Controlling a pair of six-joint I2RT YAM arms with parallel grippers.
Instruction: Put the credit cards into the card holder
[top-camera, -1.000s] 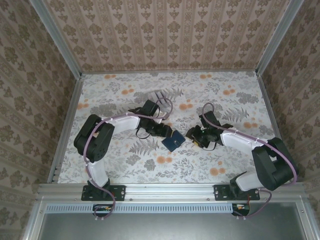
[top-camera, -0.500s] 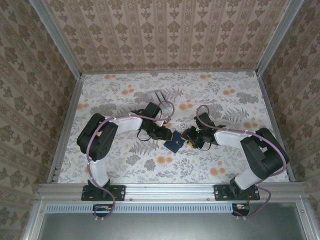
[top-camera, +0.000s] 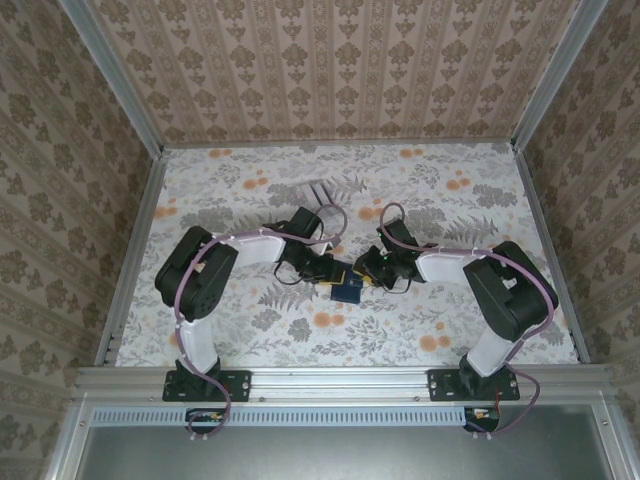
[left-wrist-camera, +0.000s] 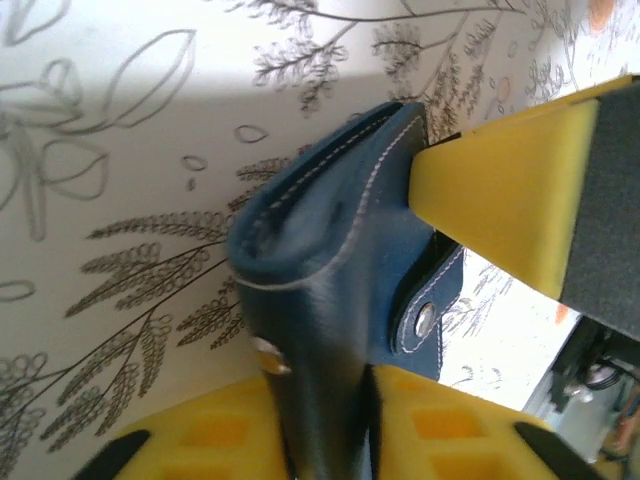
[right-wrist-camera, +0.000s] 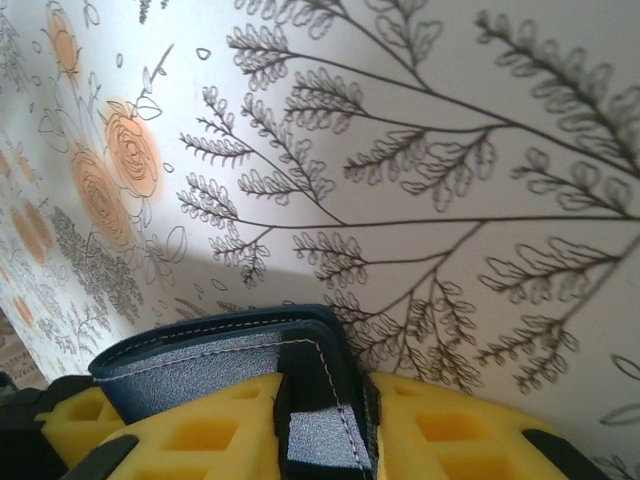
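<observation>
One card holder (top-camera: 348, 291) on table (top-camera: 240, 325); left gripper (left-wrist-camera: 325, 425) and right gripper (right-wrist-camera: 318, 425) each clamped onto it

- Tablecloth (top-camera: 250, 335): white ground, grey fern and leaf print, scattered orange blossoms; covers whole tabletop. Close up in wrist views (left-wrist-camera: 100, 150) (right-wrist-camera: 450, 150): fine line-drawn fronds, shadow band across.
- Slotted rack (top-camera: 320, 190): small, pale grey, on cloth toward far centre.
- Wallpaper (top-camera: 340, 70): beige, brown damask motifs in vertical stripes; back wall and both side walls.
- Corner posts (top-camera: 110, 75) (top-camera: 560, 75): bare aluminium, slanting up from far corners.
- Near rail (top-camera: 340, 415): aluminium, row of fine slots.
- Panel (top-camera: 340, 455): flat dull grey, below rail.
</observation>
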